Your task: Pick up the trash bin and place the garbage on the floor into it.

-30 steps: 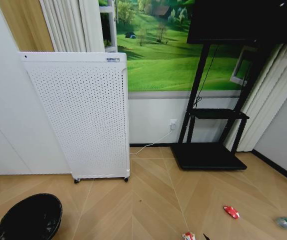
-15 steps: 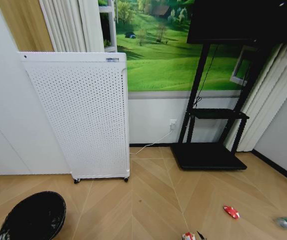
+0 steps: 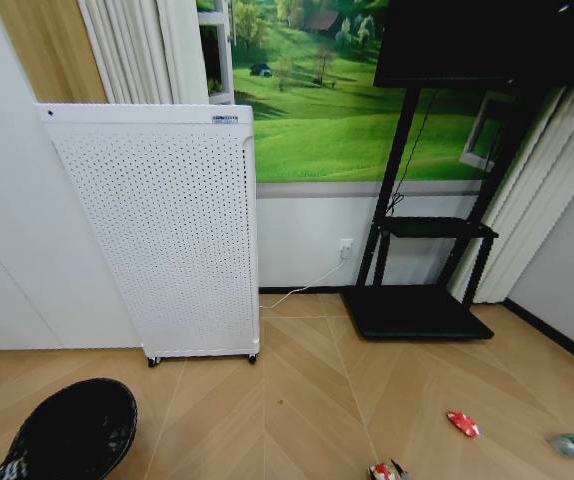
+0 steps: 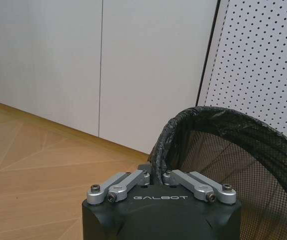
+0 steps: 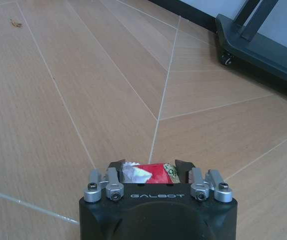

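Down low, the left tool (image 4: 159, 176) is clamped on the rim of the bin (image 3: 72, 432), which hangs tilted above the floor (image 3: 297, 400) by the white panel (image 3: 162, 230). Over on the right, the right tool (image 5: 153, 170) is closing around a red wrapper (image 5: 151, 173). Another wrapper (image 3: 462, 424) and a bottle (image 3: 572, 444) lie apart on the floor.

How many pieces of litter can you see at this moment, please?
3. A red-and-white wrapper sits between the right end effector fingers, low in the head view; a red wrapper and a green-labelled bottle lie on the floor to the right.
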You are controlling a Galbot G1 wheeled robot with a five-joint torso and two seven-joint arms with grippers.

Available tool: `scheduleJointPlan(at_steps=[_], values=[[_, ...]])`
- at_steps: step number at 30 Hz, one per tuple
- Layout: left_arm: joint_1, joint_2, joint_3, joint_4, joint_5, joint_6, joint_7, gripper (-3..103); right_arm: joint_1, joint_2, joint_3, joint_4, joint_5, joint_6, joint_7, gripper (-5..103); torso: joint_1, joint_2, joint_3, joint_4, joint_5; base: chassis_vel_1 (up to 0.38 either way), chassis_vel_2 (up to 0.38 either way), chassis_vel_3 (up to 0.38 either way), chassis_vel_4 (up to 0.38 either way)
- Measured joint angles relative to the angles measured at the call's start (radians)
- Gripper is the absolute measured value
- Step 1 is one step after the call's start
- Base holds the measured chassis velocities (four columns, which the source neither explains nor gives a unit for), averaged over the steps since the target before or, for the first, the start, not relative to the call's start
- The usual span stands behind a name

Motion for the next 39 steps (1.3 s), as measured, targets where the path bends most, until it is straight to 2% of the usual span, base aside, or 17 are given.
scheduleJointPlan(at_steps=[1, 2, 4, 6, 9, 10, 12, 13, 14, 17, 26, 28, 31, 34, 37, 38, 39], values=[[-0.001, 0.001, 0.001, 0.0, -0.001, 0.0, 0.0, 6, -0.002, 0.0, 0.001, -0.001, -0.002, 0.0, 0.0, 57, 0.0, 0.0, 0.0, 0.0001, -0.0001, 0.0, 0.0, 0.0, 0.0], [-0.003, 0.001, 0.002, 0.0, -0.002, 0.0, 0.0, 6, -0.005, 0.0, 0.003, -0.003, -0.004, 0.001, 0.001, 46, 0.0, 0.0, 0.0, 0.0001, -0.0001, 0.0, 0.0, 0.0, 0.0], [-0.004, 0.002, 0.002, 0.0, -0.002, -0.001, 0.0, 6, -0.008, 0.0, 0.003, -0.005, -0.005, 0.003, 0.001, 46, 0.0, 0.0, 0.0, 0.0001, -0.0002, 0.0, 0.0, 0.0, 0.0], [-0.007, 0.002, 0.003, 0.0, -0.003, -0.003, 0.0, 6, -0.011, 0.001, 0.007, -0.006, -0.007, 0.006, 0.001, 37, 0.0, 0.0, 0.0, 0.0001, -0.0003, 0.0, 0.0, 0.0, 0.0], [-0.007, 0.002, 0.003, 0.0, -0.003, -0.005, 0.001, 6, -0.012, 0.002, 0.01, -0.006, -0.007, 0.007, 0.001, 32, 0.0, 0.0, 0.0, 0.0001, -0.0005, 0.0, 0.0, 0.0, 0.0], [-0.007, 0.001, 0.003, 0.001, -0.004, -0.008, 0.002, 6, -0.014, 0.003, 0.011, -0.006, -0.007, 0.008, 0.0, 21, 0.0, 0.0, 0.0, 0.0001, -0.0005, 0.0, 0.0, 0.0, 0.0], [-0.008, 0.002, 0.003, 0.001, -0.004, -0.008, 0.003, 6, -0.015, 0.004, 0.012, -0.006, -0.007, 0.009, 0.0, 21, 0.0, 0.0, 0.0, 0.0001, -0.0005, 0.0, 0.0, 0.0, 0.0], [-0.008, 0.002, 0.003, 0.001, -0.006, -0.009, 0.004, 6, -0.016, 0.005, 0.012, -0.008, -0.007, 0.012, 0.0, 10, 0.0, 0.0, 0.0, 0.0001, -0.0006, 0.0, 0.0, 0.0, 0.0], [-0.008, 0.002, 0.003, 0.001, -0.006, -0.009, 0.005, 6, -0.017, 0.005, 0.013, -0.009, -0.007, 0.015, 0.001, 5, 0.0, 0.0, 0.0, 0.0001, -0.0005, 0.0, 0.0, 0.0, 0.0], [-0.009, 0.001, 0.003, 0.001, -0.006, -0.01, 0.005, 6, -0.018, 0.005, 0.014, -0.012, -0.006, 0.02, 0.001, 1, 0.0, 0.0, 0.0, 0.0001, -0.0002, 0.0, 0.0, 0.0, 0.0], [-0.01, 0.0, 0.004, 0.001, -0.006, -0.01, 0.007, 6, -0.028, 0.004, 0.022, -0.016, -0.002, 0.027, 0.003, -1, 0.0, 0.0, 0.0, 0.0002, 0.0001, 0.0, 0.0, 0.0, 0.0], [-0.011, 0.0, 0.004, 0.002, -0.007, -0.011, 0.008, 6, -0.034, 0.004, 0.024, -0.015, -0.002, 0.027, 0.004, 9, 0.0, 0.0, 0.0, 0.0002, 0.0003, 0.0, 0.0, 0.0, 0.0], [-0.011, 0.0, 0.004, 0.002, -0.007, -0.011, 0.008, 6, -0.038, 0.004, 0.025, -0.014, -0.001, 0.026, 0.004, 15, 0.0, 0.0, 0.0, 0.0002, 0.0004, 0.0, 0.0, 0.0, 0.0], [-0.013, 0.0, 0.004, 0.005, -0.009, -0.012, 0.009, 6, -0.046, 0.004, 0.028, -0.012, 0.003, 0.022, 0.004, 31, 0.0, 0.0, 0.0, 0.0, 0.0004, 0.0, 0.0, 0.0, 0.0], [-0.013, -0.001, 0.004, 0.004, -0.01, -0.012, 0.009, 6, -0.046, 0.005, 0.029, -0.013, 0.003, 0.017, 0.005, 42, 0.0, 0.0, 0.0, 0.0, 0.0005, 0.0, 0.0, 0.0, 0.0], [-0.013, -0.001, 0.004, 0.004, -0.01, -0.012, 0.009, 6, -0.046, 0.005, 0.029, -0.013, 0.003, 0.017, 0.005, 42, 0.0, 0.0, 0.0, 0.0, 0.0005, 0.0, 0.0, 0.0, 0.0], [-0.012, -0.001, 0.004, 0.004, -0.011, -0.012, 0.009, 6, -0.046, 0.005, 0.03, -0.016, 0.003, 0.017, 0.008, 52, 0.0, 0.0, 0.0, 0.0, 0.0005, 0.0, 0.0, 0.0, 0.0]])
